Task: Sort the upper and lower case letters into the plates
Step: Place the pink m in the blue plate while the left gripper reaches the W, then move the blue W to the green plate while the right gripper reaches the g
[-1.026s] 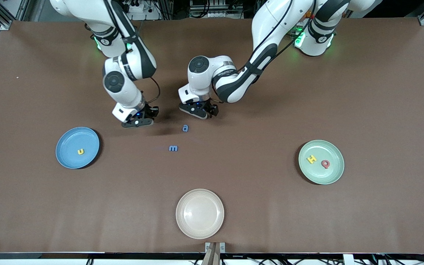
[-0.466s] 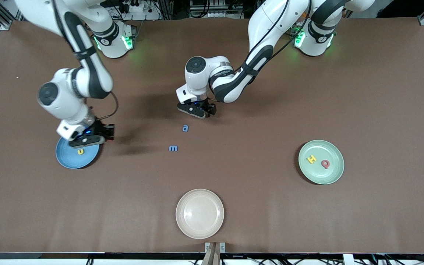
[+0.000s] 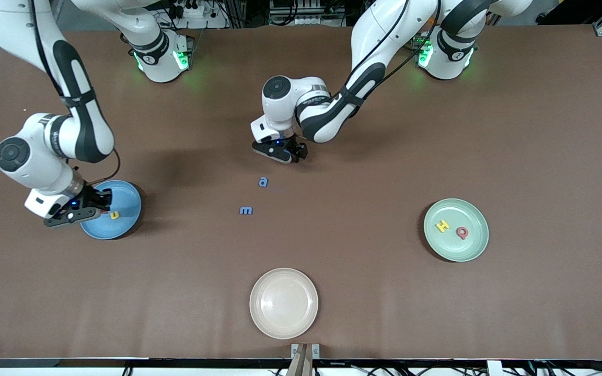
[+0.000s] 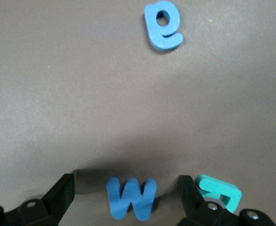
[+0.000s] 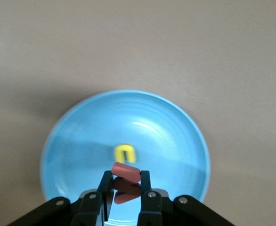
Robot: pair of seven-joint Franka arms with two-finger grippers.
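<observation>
Right tool (image 5: 125, 188) was clamped on small red foam letter (image 5: 125, 172) over matte blue plate (image 5: 72, 136) | left tool (image 4: 126, 197) was spread around flat blue foam M (image 4: 131, 197) on brown worktop (image 4: 81, 94) | letters judged light, slightly soft, best pinched across edges.

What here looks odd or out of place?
Nothing looks spilled or damaged. The cream plate sits unused; a blue a and blue m lie loose on the table, not yet sorted.

No printed text; foam letters a (image 3: 263, 181), m (image 3: 246, 210) on table.
</observation>
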